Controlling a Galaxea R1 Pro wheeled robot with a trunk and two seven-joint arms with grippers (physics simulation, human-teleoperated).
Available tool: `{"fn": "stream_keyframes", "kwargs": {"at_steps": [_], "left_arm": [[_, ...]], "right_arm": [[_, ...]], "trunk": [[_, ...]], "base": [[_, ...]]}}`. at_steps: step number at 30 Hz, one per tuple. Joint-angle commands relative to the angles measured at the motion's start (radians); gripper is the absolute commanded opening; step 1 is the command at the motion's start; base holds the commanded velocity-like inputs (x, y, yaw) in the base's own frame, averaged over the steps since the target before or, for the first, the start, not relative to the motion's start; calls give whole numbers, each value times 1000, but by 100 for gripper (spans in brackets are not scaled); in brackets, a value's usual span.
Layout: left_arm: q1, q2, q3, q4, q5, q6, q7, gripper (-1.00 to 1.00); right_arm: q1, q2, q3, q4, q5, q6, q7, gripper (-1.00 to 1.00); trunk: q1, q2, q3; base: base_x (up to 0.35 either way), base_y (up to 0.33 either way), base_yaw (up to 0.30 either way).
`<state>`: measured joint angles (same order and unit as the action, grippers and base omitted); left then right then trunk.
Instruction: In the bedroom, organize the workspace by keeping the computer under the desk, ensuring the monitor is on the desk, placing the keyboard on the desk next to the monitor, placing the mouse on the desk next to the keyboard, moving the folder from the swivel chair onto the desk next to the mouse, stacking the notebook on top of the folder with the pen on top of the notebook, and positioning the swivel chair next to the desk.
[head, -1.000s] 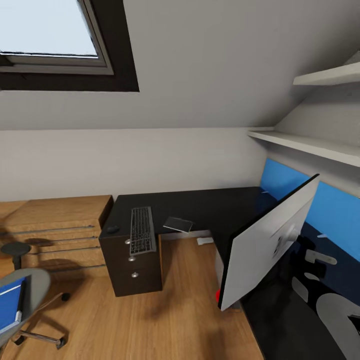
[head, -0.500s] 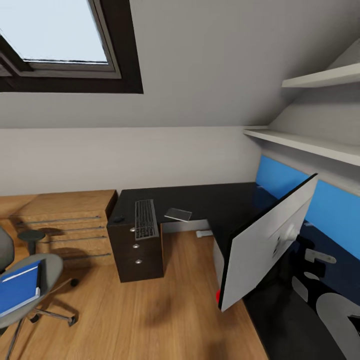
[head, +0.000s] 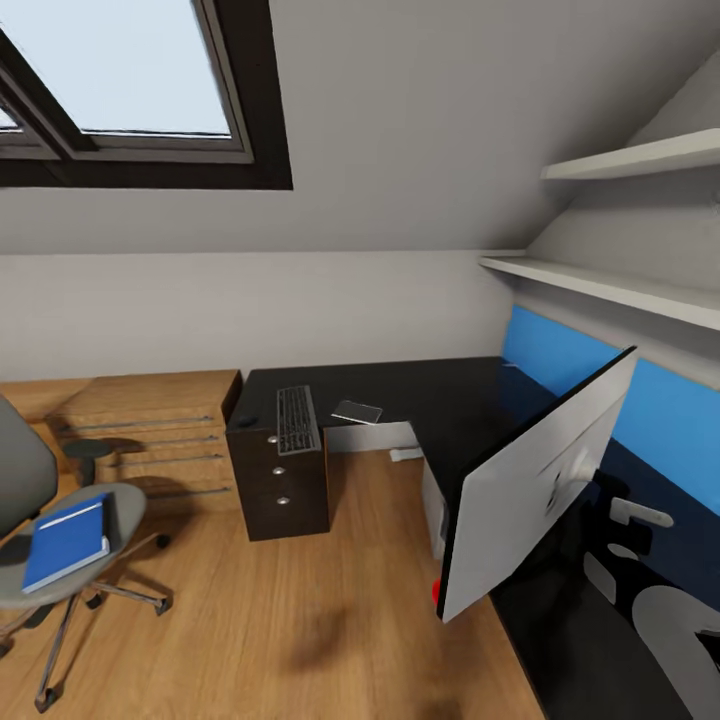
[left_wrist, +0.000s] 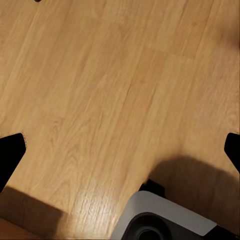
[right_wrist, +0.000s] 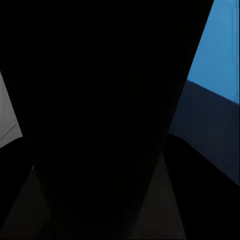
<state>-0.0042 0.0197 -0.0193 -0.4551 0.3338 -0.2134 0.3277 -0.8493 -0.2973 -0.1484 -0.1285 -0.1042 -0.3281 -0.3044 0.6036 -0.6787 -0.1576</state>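
With the view swung left, the folder (head: 68, 540) is seen undelivered on the swivel chair (head: 60, 560), the keyboard (head: 296, 420) already on the desk (head: 430, 400); the left gripper's (left_wrist: 120, 150) fingers are spread open, the right's state cannot be told.

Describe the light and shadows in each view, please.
Head view: daylight from the skylight, soft shadow under the chair on the floor. Left wrist view: a dark shadow on the wood. Right wrist view: almost all black, with a blue panel lit.

The desk (head: 400, 395) is black with a bright blue back panel (head: 560, 355); the monitor (head: 535, 490) shows its white back; the folder (head: 68, 540) is blue on the grey chair (head: 60, 560); the floor (head: 300, 610) is light brown wood with plank lines; the keyboard (head: 296, 419) is dark grey.
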Motion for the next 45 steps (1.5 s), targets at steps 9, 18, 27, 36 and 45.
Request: {"fn": "stream_keyframes", "kwargs": {"at_steps": [9, 18, 27, 36, 45], "left_arm": [[0, 1, -4, -1, 7, -6, 4, 100], [0, 3, -4, -1, 7, -6, 5, 100], [0, 4, -4, -1, 7, -7, 5, 100], [0, 10, -4, -1, 7, -7, 5, 100], [0, 8, -7, 5, 5, -122, 3, 100]], "right_arm": [[-1, 0, 13, 23, -28, -6, -1, -100], [-1, 3, 13, 23, -28, -6, -1, -100], [-1, 3, 13, 23, -27, -6, -1, -100], [-1, 3, 13, 24, -28, -6, -1, -100], [-1, 3, 13, 24, -28, -6, -1, -100]], "trunk": [[0, -1, -2], [0, -1, -2], [0, -1, -2], [0, -1, -2], [0, -1, -2]], "base": [[-33, -307, 95], [7, -61, 2], [0, 0, 0], [0, 0, 0], [0, 0, 0]]}}
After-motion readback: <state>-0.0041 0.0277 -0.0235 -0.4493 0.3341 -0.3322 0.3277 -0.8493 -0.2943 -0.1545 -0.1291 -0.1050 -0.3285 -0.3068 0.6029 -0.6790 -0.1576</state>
